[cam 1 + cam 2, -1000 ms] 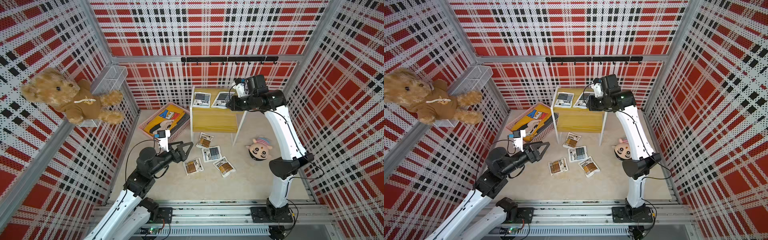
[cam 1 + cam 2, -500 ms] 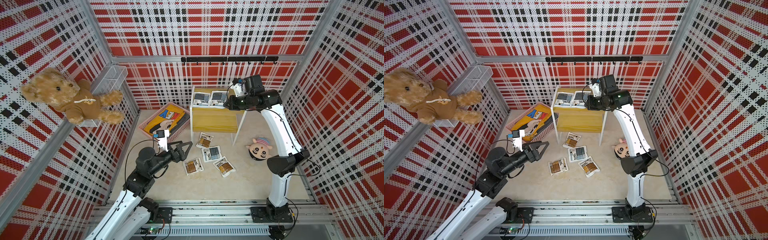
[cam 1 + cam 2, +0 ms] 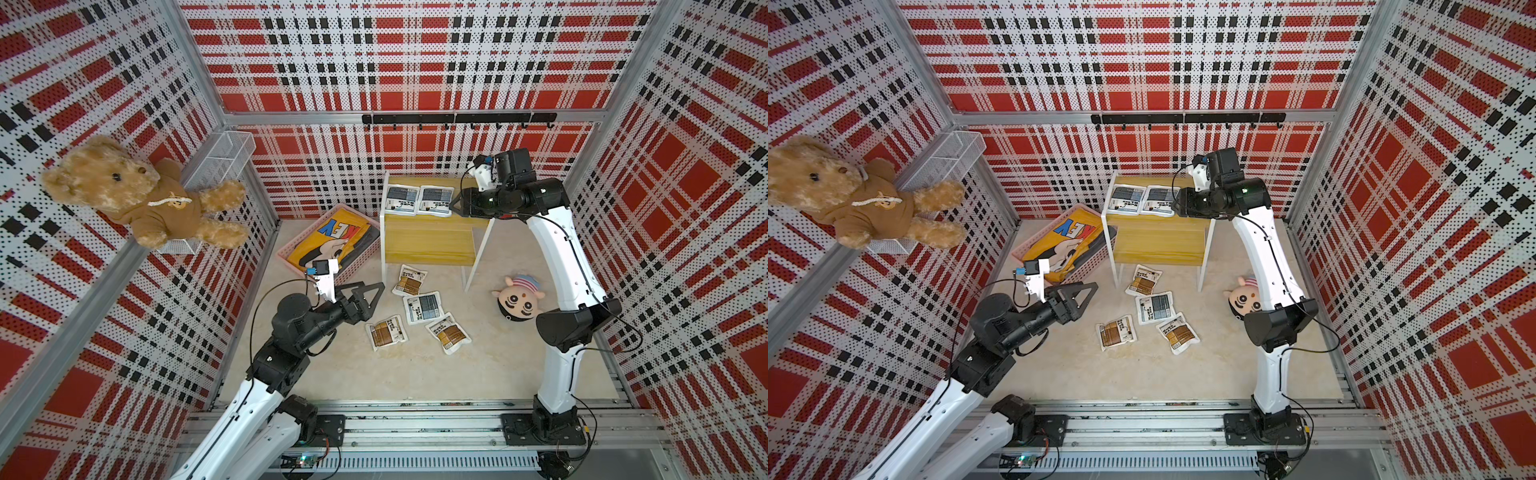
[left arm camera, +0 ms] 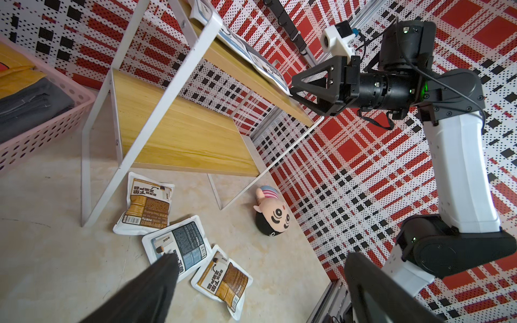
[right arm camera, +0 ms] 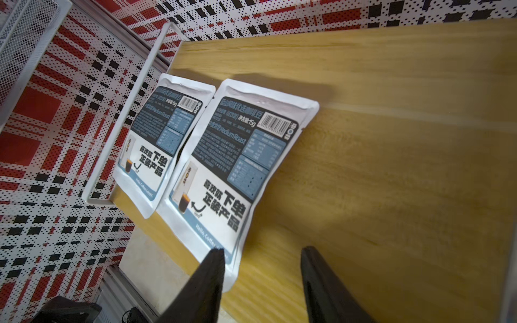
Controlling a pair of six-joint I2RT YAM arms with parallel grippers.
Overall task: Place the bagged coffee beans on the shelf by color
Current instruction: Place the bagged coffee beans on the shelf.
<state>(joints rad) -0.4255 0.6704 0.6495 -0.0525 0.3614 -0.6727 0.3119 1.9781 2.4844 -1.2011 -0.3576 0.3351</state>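
Two grey-blue pouches lie flat on the top board of the shelf (image 3: 428, 249), seen in both top views. The outer pouch (image 3: 401, 199) sits against the white frame at the end nearest the pink basket (image 3: 286, 254). The inner pouch (image 3: 435, 200) is just beside it, their long edges touching.

My right gripper (image 5: 262, 250) is level with that top board at the free side of the inner pouch. Its jaws are apart, with only bare wood showing between them. In the right wrist view one of my fingers (image 5: 207, 279) crosses that pouch's corner; whether it rests on the foil I cannot tell. Nothing is clamped.

Four more pouches lie on the beige floor (image 3: 415, 374) in front of the shelf. They are a brown pouch by the leg (image 3: 410, 281), a third grey-blue pouch (image 3: 422, 307) just beside it, and a left brown pouch (image 3: 386, 331) and a right brown pouch (image 3: 448, 332) nearest my base rail.

My left gripper (image 3: 372, 289) hovers above the floor just beside this cluster, jaws spread wide and holding nothing. In the left wrist view one finger (image 4: 156, 279) overlaps the third grey-blue pouch.

A folded yellow garment (image 3: 328, 237) fills the pink basket. A doll head (image 3: 519, 299) lies on the floor near my right arm. A teddy bear (image 3: 137, 191) hangs on the side wall by a white wire basket (image 3: 224, 158).
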